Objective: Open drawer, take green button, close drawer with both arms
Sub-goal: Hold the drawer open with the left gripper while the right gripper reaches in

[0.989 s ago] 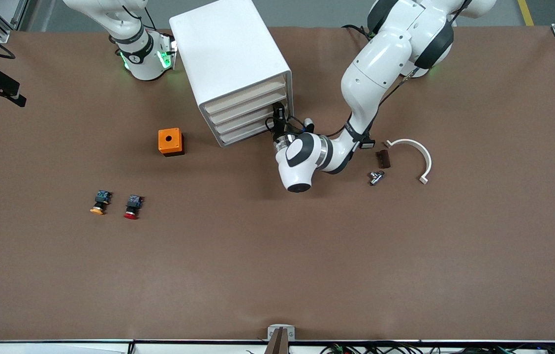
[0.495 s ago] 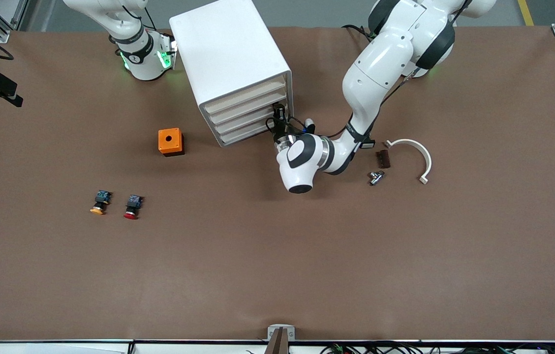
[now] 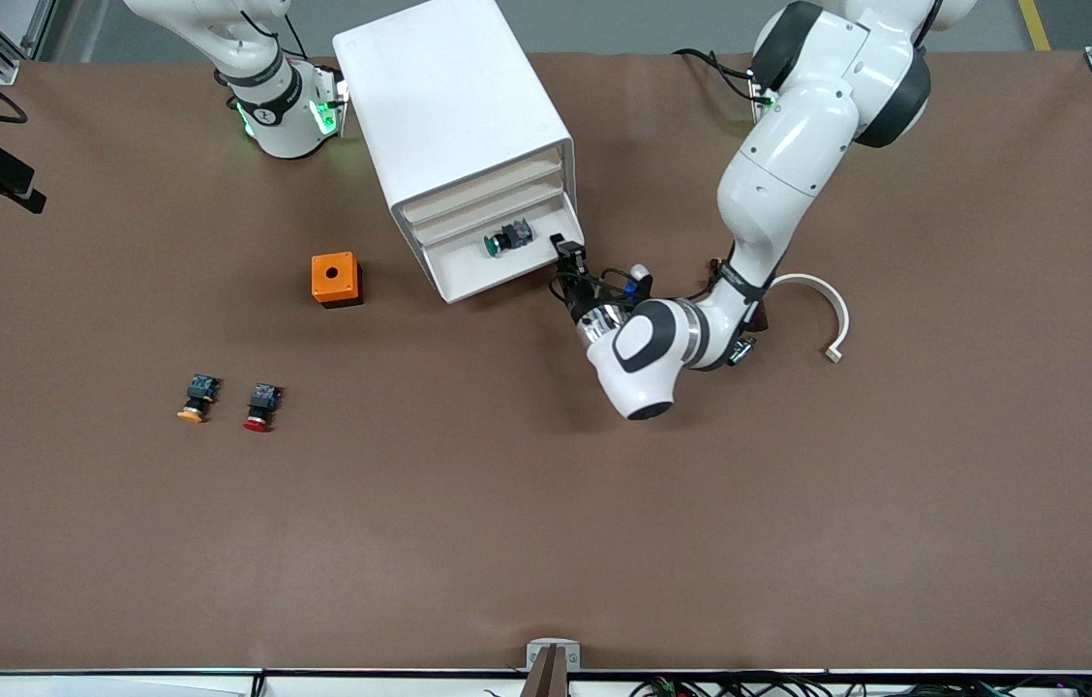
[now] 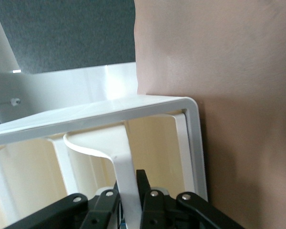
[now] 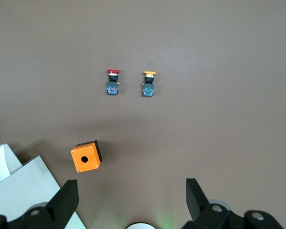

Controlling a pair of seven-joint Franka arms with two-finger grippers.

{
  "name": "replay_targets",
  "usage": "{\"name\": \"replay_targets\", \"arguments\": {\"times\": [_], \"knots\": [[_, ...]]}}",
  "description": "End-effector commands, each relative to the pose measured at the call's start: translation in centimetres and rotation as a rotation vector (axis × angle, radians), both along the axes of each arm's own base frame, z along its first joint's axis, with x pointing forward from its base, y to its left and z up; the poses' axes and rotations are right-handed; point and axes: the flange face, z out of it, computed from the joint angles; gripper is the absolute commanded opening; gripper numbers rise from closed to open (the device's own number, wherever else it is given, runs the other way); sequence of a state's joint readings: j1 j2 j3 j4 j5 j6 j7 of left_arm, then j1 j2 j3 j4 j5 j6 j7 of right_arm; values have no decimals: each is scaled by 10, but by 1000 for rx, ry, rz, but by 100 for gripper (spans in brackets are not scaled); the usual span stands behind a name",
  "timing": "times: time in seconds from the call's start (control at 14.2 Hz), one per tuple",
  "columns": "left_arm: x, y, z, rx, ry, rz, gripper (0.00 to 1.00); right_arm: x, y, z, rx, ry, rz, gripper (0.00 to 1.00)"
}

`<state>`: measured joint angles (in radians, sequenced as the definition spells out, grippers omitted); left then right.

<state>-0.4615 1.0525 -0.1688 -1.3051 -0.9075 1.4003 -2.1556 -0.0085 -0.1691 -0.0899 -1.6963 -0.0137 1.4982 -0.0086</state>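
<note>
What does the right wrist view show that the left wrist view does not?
Only the right wrist view shows the orange box, the red-capped button, the orange-capped button and the open right gripper. Only the left wrist view shows the left gripper shut on the drawer's handle. Both show the white cabinet and the brown table.

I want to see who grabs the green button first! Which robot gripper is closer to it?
Left. The left gripper is shut on the open drawer holding the green button. The right gripper waits open, high over the far left edge of the table.
</note>
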Motion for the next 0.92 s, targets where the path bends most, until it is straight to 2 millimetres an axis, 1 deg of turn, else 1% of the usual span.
{"name": "replay_targets", "arguments": {"times": [0.0,0.07,0.21,0.35,0.42,0.49,0.57,0.64,0.71,0.78,0.85], "knots": [[27,20,12,-30,21,93,16,-7,2,2,7,-5,-8,100],[31,23,13,-37,25,107,16,-6,4,2,11,-11,-5,100],[43,39,12,-37,27,140,18,-5,6,5,34,-15,-5,100],[49,46,11,-40,31,163,20,-2,6,22,30,-48,-5,100],[50,47,10,-39,32,166,21,5,5,19,30,-37,-10,100],[50,48,9,-40,30,166,27,12,5,4,30,3,-13,100],[50,48,8,-43,28,166,40,23,6,-9,25,30,-3,100],[50,47,8,-42,23,167,69,32,9,-23,18,52,2,100],[51,46,8,-42,20,169,100,44,10,-42,12,80,5,100],[55,47,11,-46,7,175,100,57,7,-61,14,94,-2,100],[56,47,11,-49,3,176,100,75,5,-96,8,138,-3,100]]}}
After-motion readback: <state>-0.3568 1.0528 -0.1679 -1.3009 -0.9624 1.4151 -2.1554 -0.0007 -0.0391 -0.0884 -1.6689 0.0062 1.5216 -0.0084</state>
